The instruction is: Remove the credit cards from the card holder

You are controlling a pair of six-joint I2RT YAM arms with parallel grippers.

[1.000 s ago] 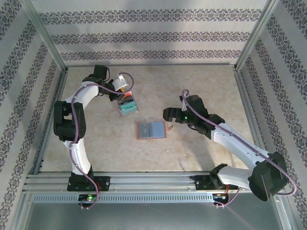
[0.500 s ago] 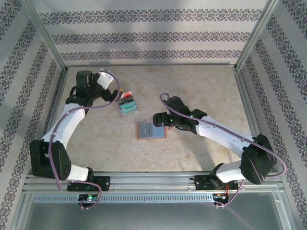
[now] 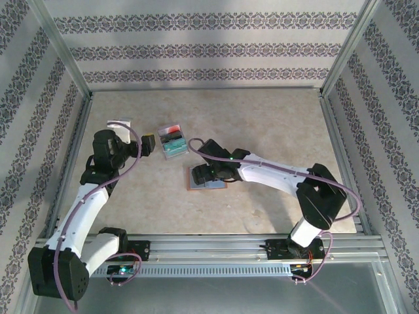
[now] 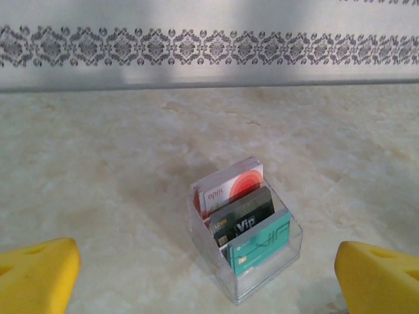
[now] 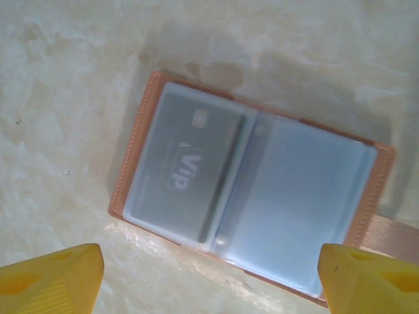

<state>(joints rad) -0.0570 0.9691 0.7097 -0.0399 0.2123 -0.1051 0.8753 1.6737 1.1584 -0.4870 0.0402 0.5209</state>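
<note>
The card holder (image 5: 308,216) lies open and flat on the table, tan-rimmed with grey-blue pockets. A dark card marked VIP (image 5: 183,167) sits under its left pocket. The right pocket looks empty. My right gripper (image 5: 209,288) hovers open just above it, with a yellow fingertip at each side. From above, the right gripper (image 3: 208,173) covers much of the card holder (image 3: 196,182). My left gripper (image 3: 152,144) is open and empty, a short way left of a clear box.
The clear plastic box (image 4: 245,226) holds a red-and-white card, a black VIP card and a teal card, all on edge. It stands behind and left of the holder, shown from above as the clear box (image 3: 174,142). Metal rails and patterned walls enclose the table.
The right arm has swung left and now hangs over the card holder. The left arm has drawn back from the clear box toward the left and near side.
</note>
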